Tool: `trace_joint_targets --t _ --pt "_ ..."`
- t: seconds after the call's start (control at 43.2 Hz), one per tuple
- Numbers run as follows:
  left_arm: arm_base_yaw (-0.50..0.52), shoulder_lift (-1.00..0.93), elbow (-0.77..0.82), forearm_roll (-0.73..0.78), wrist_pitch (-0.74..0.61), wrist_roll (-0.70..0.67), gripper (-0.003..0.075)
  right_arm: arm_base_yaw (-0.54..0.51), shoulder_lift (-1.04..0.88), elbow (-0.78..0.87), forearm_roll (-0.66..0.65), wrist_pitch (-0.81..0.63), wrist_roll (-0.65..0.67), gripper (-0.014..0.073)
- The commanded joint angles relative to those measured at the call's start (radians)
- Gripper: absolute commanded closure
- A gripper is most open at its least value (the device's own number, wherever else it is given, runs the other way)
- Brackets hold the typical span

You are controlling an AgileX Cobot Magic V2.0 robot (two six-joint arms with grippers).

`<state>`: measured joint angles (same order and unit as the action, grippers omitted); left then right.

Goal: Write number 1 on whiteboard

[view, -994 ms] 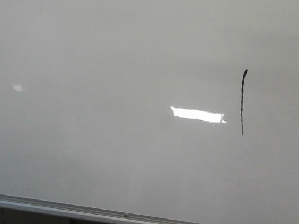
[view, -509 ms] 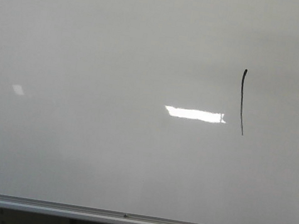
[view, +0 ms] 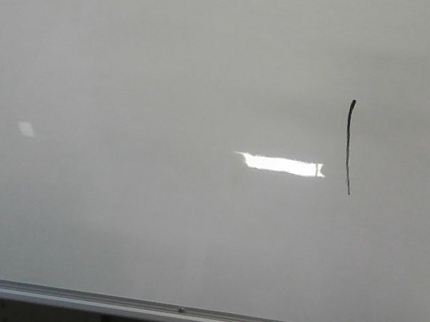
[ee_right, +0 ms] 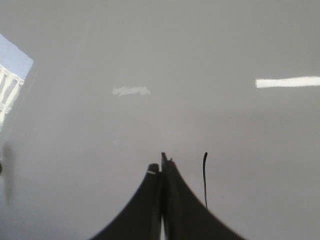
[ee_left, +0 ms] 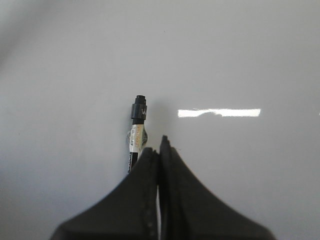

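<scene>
The number 1 [view: 349, 146], a thin black stroke thicker at its top, stands on the whiteboard [view: 150, 216] at about 3 o'clock from the board's centre, above the silver frame rail [view: 57, 297]. The left hand [ee_left: 159, 150] is clenched, a black marker [ee_left: 137, 131] just beside its fingers. The right hand [ee_right: 161, 167] is clenched on nothing, near the stroke.

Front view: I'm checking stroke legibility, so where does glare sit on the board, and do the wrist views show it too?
Front view: bright rectangular glare patch just left of the thin black marker stroke, not covering it. Left wrist view: a similar glare strip on the glossy white-grey whiteboard. Right wrist view: another strip, clear of the stroke.
</scene>
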<state>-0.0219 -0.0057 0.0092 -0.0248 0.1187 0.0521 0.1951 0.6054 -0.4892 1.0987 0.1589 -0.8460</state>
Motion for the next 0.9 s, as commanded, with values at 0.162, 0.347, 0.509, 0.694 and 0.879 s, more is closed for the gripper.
trace_joint_targets --t 0.162,0.347,0.509,0.694,0.879 --pt "0.001 -0.004 0.024 -0.011 -0.09 -0.009 0.0741 -0.007 0.003 -0.029 0.01 -0.027 -0.008 0.0655" --pt "0.001 -0.004 0.024 -0.011 -0.09 -0.009 0.0741 -0.007 0.003 -0.029 0.01 -0.027 -0.008 0.0655" --pt "0.001 -0.004 0.024 -0.011 -0.09 -0.009 0.0741 -0.008 0.003 -0.029 0.009 -0.096 -0.009 0.0655" --pt "0.001 -0.004 0.024 -0.011 -0.09 -0.009 0.0741 -0.008 0.001 -0.006 -0.157 -0.102 0.015 0.0655" --pt "0.001 -0.004 0.024 -0.011 -0.09 -0.009 0.0741 -0.022 -0.097 0.113 -0.416 -0.228 0.286 0.0655"
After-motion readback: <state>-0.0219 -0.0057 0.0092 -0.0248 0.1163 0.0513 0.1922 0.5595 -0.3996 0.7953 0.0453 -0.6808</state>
